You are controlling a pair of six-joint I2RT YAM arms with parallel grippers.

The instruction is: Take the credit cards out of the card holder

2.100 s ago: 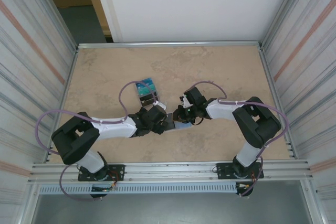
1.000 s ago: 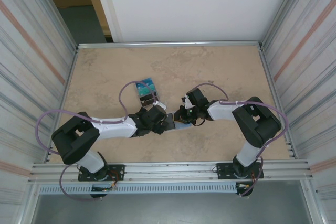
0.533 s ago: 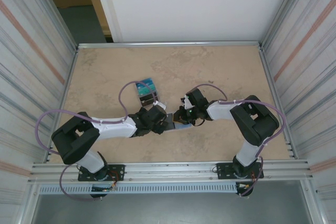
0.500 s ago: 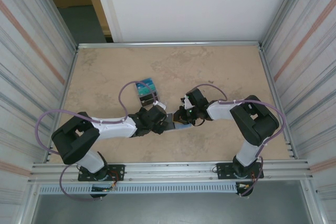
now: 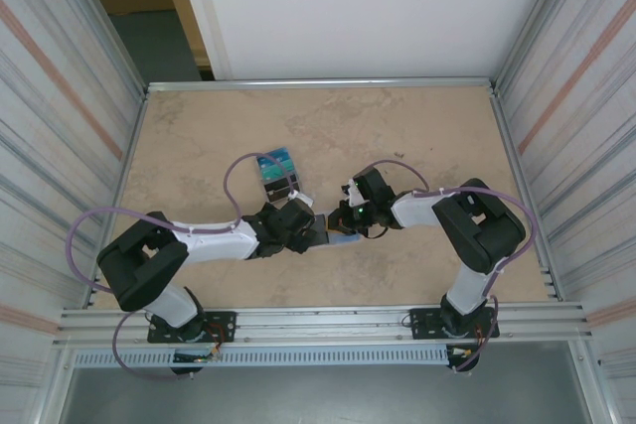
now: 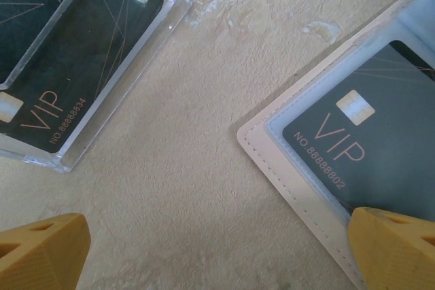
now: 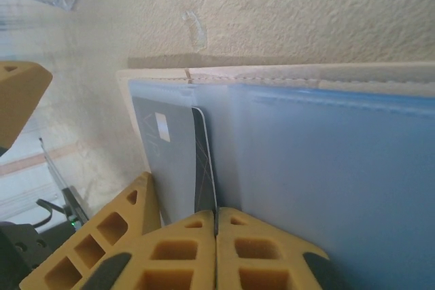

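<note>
- I see both arms folded low, wrists meeting mid-way over the table [image 5: 397,136] at the beige card holder [image 6: 285,174].
- Left gripper [image 6: 217,256] is spread wide, one pad [image 6: 394,249] on the holder's edge.
- Right gripper [image 7: 216,239] is pinched onto the dark VIP card [image 7: 204,161].

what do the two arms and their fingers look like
Both the left arm and the right arm have white links between bulky black joints. A purple cable loops along each. The fingers are orange-yellow blocks with cut-out holes.
</note>
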